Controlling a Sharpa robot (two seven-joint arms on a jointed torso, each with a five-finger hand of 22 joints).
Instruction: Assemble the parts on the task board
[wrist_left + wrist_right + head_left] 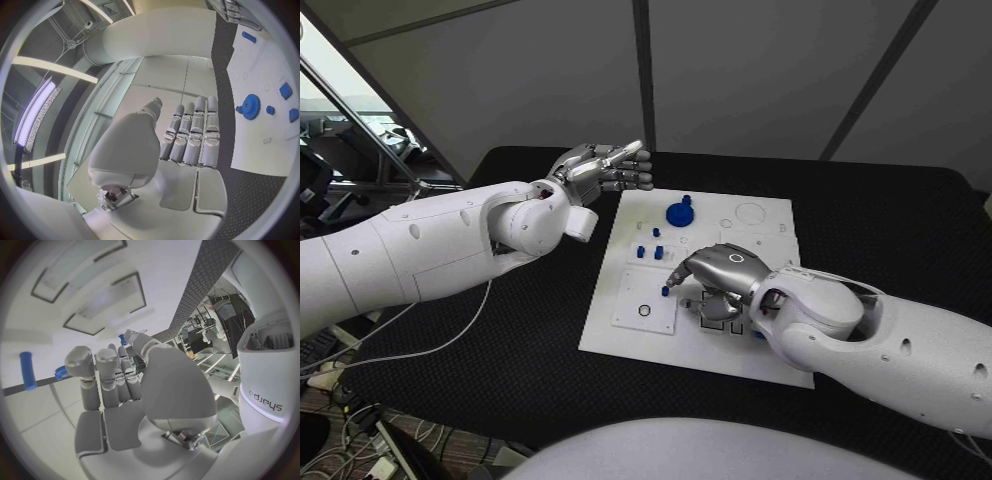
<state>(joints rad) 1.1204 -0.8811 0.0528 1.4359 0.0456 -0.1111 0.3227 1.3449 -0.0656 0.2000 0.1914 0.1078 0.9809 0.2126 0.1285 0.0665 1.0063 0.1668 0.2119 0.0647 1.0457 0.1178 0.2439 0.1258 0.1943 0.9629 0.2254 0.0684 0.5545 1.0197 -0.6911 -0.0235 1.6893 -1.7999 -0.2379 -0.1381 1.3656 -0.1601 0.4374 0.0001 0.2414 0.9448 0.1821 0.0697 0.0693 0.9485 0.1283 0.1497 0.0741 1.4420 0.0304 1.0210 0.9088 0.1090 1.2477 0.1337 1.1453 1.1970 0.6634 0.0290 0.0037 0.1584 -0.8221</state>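
Observation:
The white task board (625,300) lies in the middle of the black table. A blue gear (679,213) (251,106) stands near its far edge, with small blue pegs (656,233) (285,90) just in front. My right hand (718,275) (119,385) hovers low over the board's middle, fingers bent down toward it. Its index fingertip is near a small blue part (666,291) (122,338); nothing is pinched. Another blue peg (27,371) lies on the board beyond the fingers. My left hand (603,170) (187,135) is raised off the board's far left corner, fingers straight, holding nothing.
Black outlines are printed on the board under my right hand. A ring outline (643,312) marks the near left panel, and round recesses (751,212) lie at the far right. Black table (877,220) surrounds the board.

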